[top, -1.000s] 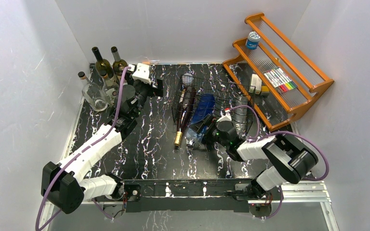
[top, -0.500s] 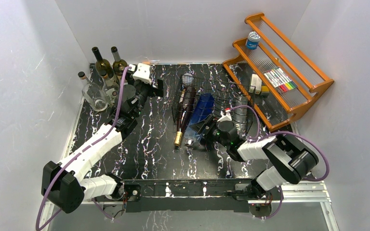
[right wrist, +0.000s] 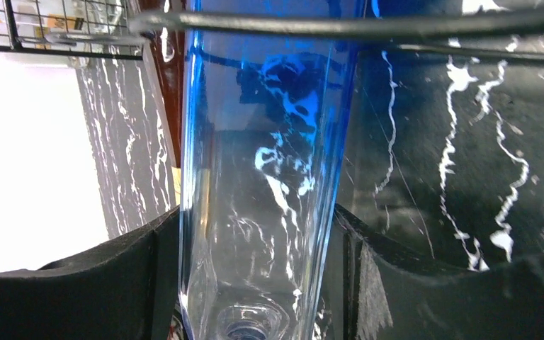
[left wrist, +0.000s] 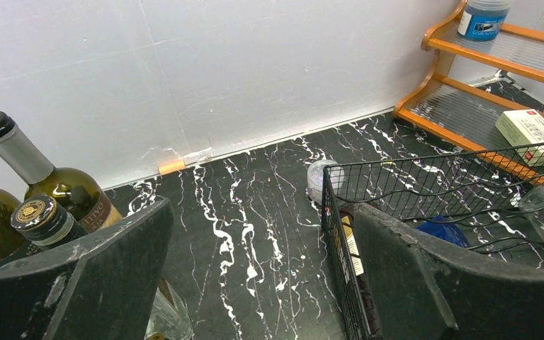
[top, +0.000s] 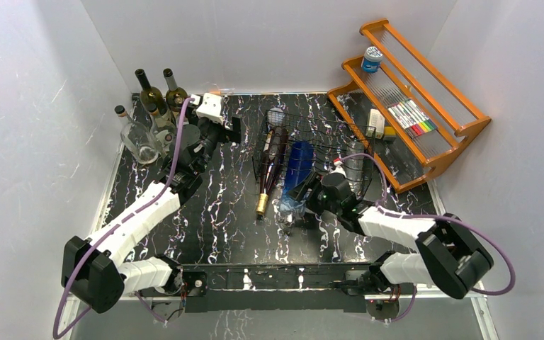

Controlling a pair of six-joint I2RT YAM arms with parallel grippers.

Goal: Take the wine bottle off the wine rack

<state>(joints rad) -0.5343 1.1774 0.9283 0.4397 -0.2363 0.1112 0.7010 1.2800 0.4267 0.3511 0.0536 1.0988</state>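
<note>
The black wire wine rack (top: 326, 131) lies at the table's middle back. A blue wine bottle (top: 297, 164) rests in it, its clear neck end pointing toward me, beside a dark wine bottle (top: 270, 166) with a gold cap. My right gripper (top: 303, 200) is shut on the blue bottle's neck end. In the right wrist view both fingers (right wrist: 113, 283) press the sides of the bottle (right wrist: 269, 142), under a rack wire (right wrist: 326, 27). My left gripper (top: 216, 133) stands open left of the rack (left wrist: 397, 188), with only table between its fingers (left wrist: 99, 283).
Several upright bottles (top: 152, 99) and a clear glass flask (top: 138, 142) stand at the back left, close to my left gripper. A clear bottle (top: 354, 170) lies in the rack's right side. An orange wooden shelf (top: 425, 92) with small items fills the back right.
My right gripper has closed from wide open onto the blue bottle's neck end. The bottle has swung straighter in the rack, and the right elbow has dropped toward the near right. The left arm is still.
</note>
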